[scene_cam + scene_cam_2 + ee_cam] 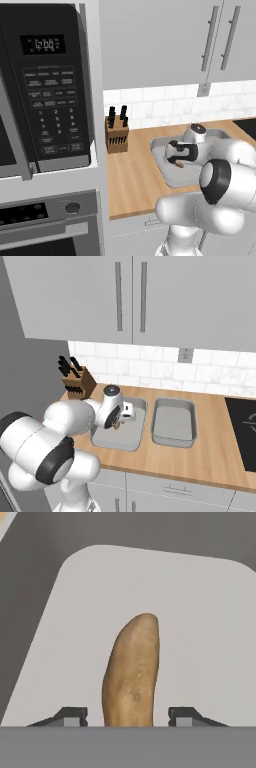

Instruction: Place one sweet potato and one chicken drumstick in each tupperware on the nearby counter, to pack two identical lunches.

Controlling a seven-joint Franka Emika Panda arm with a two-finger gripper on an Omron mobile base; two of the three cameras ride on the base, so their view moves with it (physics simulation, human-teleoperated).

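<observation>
- Hand view: sweet potato [131,672] lying on the pale floor of a tupperware [200,612], long axis running 6 to 12 o'clock, tapered tip toward 12.
- Gripper [128,718] with fingertips [70,716] parted, one at either side of the tuber's near end, a clear gap between each tip and the skin; not clamped on it.
- Right base view: gripper [120,421] lowered into the left tupperware [131,442], a brown scrap of the sweet potato [116,425] just below the hand.
- Second tupperware [172,441] just beside the first, at its 3 o'clock, both on the wooden counter [210,461].
- Knife block [77,382] at 10 o'clock from the left tray, against the tiled wall.
- Black cooktop [245,426] at the far 3 o'clock edge.
- Left base view: microwave [45,85] at 9 o'clock, knife block [116,135] near centre.
</observation>
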